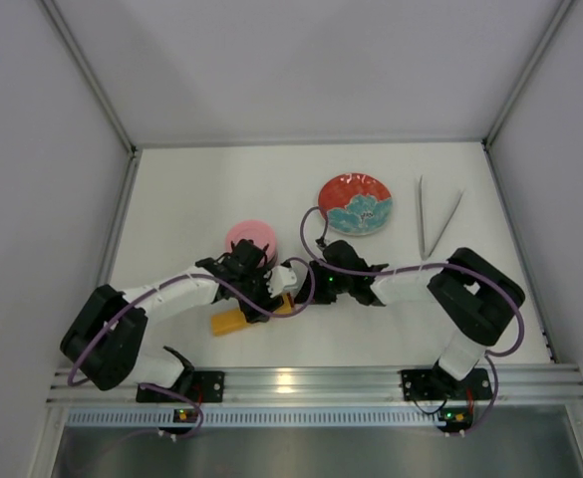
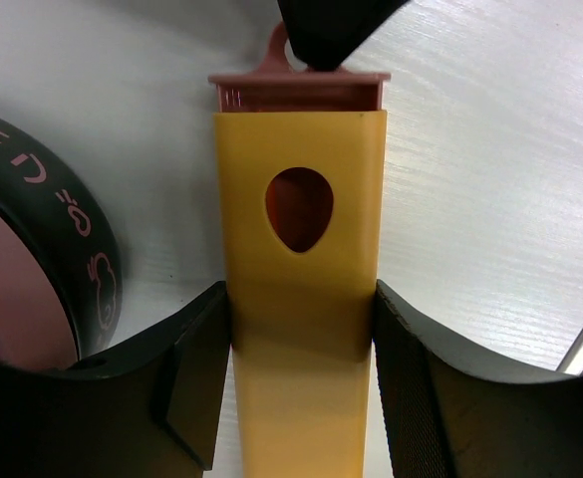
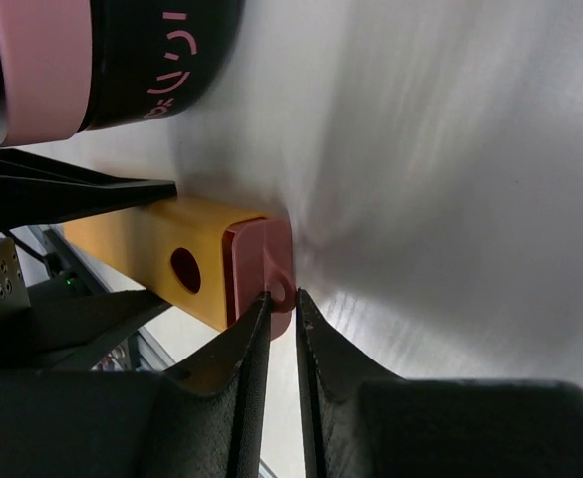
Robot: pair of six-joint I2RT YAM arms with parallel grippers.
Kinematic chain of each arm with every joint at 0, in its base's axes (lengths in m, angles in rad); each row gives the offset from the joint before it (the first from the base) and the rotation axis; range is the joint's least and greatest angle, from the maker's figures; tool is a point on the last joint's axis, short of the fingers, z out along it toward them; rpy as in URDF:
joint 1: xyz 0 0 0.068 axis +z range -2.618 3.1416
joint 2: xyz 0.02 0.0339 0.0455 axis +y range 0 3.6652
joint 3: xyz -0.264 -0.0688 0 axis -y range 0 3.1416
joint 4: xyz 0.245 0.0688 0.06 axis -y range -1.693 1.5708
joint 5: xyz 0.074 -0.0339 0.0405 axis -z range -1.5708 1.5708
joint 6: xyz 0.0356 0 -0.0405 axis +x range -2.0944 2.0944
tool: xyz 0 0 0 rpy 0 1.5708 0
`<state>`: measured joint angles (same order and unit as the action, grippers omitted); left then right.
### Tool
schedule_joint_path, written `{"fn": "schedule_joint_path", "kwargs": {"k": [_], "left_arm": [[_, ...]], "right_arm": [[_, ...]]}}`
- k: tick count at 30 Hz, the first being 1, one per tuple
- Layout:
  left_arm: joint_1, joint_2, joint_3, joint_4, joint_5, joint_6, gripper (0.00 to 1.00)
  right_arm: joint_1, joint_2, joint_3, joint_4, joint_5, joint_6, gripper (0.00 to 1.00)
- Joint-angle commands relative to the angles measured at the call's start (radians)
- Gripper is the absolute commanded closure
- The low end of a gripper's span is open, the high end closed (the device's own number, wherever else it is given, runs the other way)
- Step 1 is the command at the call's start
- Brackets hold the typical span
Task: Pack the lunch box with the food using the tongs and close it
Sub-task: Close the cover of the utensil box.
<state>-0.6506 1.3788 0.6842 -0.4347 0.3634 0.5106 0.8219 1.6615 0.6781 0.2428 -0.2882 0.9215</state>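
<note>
Top external view shows the left gripper (image 1: 263,299) and the right gripper (image 1: 299,296) meeting just left of the middle of the white table (image 1: 201,189), both on a long yellow case (image 1: 231,321) that lies near the front edge. The left wrist view shows the left gripper (image 2: 301,329) clamped across the yellow case (image 2: 301,299), one dark finger (image 2: 196,339) pressed against each long side. An oval hole is in the top of the case. At its far end the dusky-red tray (image 2: 299,90) sticks out a little, with the tip of the right gripper (image 2: 331,25) above it. In the right wrist view the right gripper (image 3: 281,299) is pinched shut on the small loop tab (image 3: 281,289) at the end of the dusky-red tray (image 3: 261,254), which shows slightly out of the yellow case (image 3: 161,244). The lunch box (image 1: 251,237) stands just beyond the left gripper on the far side, close to the case but apart from it. Its pink lid is on, and its dark wall (image 3: 122,50) bears pink lettering; it also fills the left edge of the left wrist view (image 2: 12,289). The tongs (image 1: 422,219) lie untouched at the far right, well apart from both grippers. Their arms join at the near end and spread toward the far side, just right of the red-and-blue plate (image 1: 355,204).
</note>
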Motion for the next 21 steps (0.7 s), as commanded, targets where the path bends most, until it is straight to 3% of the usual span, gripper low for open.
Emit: {"fn": "schedule_joint_path", "kwargs": {"k": [1, 21], "left_arm": [[-0.034, 0.011, 0.077, 0.18, 0.078, -0.038, 1.0], [-0.035, 0.032, 0.113, 0.269, 0.062, -0.139, 1.0]], "right_arm": [[0.069, 0.047, 0.084, 0.082, -0.117, -0.035, 0.85], [0.086, 0.08, 0.087, 0.112, -0.247, -0.064, 0.89]]}}
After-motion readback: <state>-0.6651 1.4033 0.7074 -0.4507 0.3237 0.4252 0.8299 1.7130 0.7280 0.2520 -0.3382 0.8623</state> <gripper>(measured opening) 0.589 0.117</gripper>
